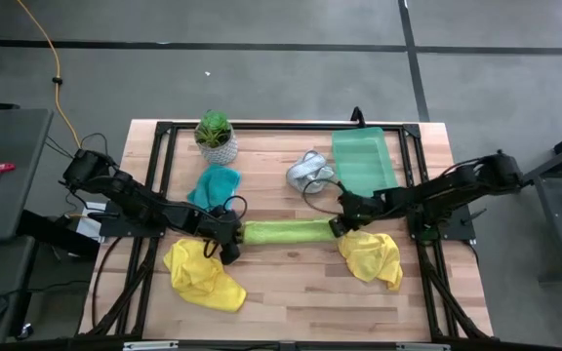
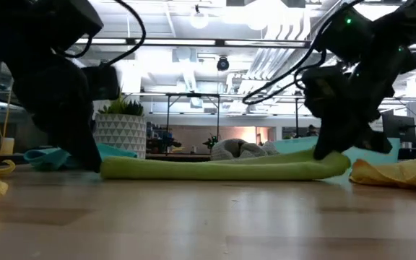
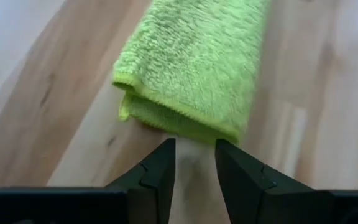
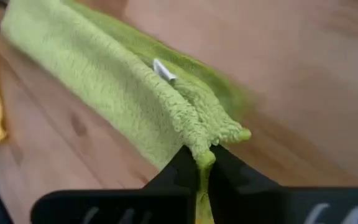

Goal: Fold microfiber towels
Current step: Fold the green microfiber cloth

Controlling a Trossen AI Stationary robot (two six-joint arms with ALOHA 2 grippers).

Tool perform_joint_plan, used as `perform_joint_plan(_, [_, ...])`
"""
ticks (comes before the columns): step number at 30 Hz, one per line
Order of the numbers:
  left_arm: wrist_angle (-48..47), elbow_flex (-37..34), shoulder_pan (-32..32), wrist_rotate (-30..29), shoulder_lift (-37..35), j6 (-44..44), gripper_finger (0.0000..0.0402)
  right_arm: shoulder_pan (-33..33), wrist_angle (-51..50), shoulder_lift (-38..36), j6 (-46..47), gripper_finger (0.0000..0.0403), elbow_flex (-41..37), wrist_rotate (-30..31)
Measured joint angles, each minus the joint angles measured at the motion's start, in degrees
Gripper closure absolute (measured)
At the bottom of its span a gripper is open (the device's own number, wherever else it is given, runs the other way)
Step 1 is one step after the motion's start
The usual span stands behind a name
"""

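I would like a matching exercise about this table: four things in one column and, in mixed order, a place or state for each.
Things:
1. lime green towel
2. teal towel
3. right tool
4. left tool

Places or states:
A. shut on one end of the lime green towel
B. open, just short of the towel's other end, not touching it
C. folded into a long strip between the two arms
D. crumpled beside the potted plant

Pairs: 1-C, 2-D, 3-A, 4-B
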Motion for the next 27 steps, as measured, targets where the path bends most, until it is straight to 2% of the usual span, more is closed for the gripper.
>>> perform_joint_plan(6, [-0.1,3.5,0.0,1.5,0.0,6.7,0.031,-0.6,-13.9,-10.5,3.1,0.04,0.6,0.2])
perform_joint_plan(11, [0.0,6.5,0.1,-0.5,-0.1,12.5,0.0327,-0.5,-27.1,-13.1,1.6,0.0401,7.6,2.8])
perform_joint_plan(17, [-0.6,7.3,2.0,-0.7,2.1,15.1,0.0392,-0.6,-30.9,-10.0,-0.9,0.0402,15.9,4.8])
perform_joint_plan(22, [0.0,7.3,3.5,1.2,7.0,14.7,0.0398,-0.6,-30.8,-4.6,-1.1,0.0402,20.8,4.8])
perform_joint_plan(27, [4.5,7.4,3.4,0.4,11.4,13.3,0.04,-0.1,-28.9,1.6,-1.4,0.0402,24.8,4.2])
